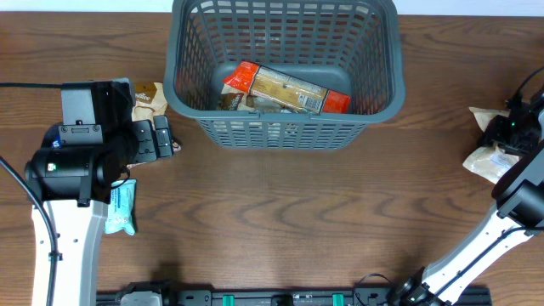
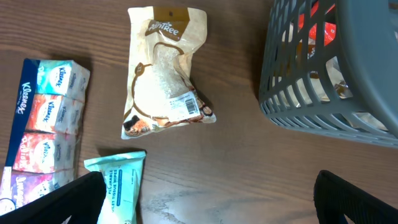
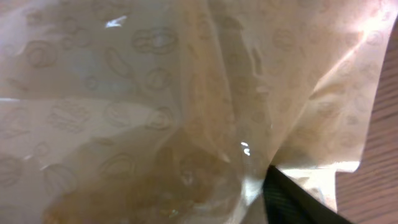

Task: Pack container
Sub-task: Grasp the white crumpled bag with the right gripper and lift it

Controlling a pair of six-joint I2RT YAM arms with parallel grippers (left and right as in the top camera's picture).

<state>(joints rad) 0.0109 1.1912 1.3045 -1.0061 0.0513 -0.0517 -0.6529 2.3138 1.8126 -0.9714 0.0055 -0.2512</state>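
Observation:
The dark grey slotted container (image 1: 285, 127) stands at the back centre and holds an orange-ended cracker packet (image 1: 285, 89). Its corner shows in the left wrist view (image 2: 323, 93). My left gripper (image 1: 164, 136) is open and empty left of the container, above bare wood (image 2: 208, 193). A beige snack pouch (image 2: 165, 74) lies just ahead of it, also seen overhead (image 1: 150, 98). My right gripper (image 1: 512, 127) is at the far right, down on a pale, glossy plastic snack pouch. The wrapper (image 3: 155, 112) fills its view; only one finger (image 3: 292, 199) shows.
A teal wipes packet (image 2: 118, 186) lies beside my left finger and also shows overhead (image 1: 121, 208). A multi-pack of Kleenex tissues (image 2: 43, 130) lies at the left. The pale pouch under my right gripper sits at the right edge. A dark rail (image 1: 289, 297) runs along the front.

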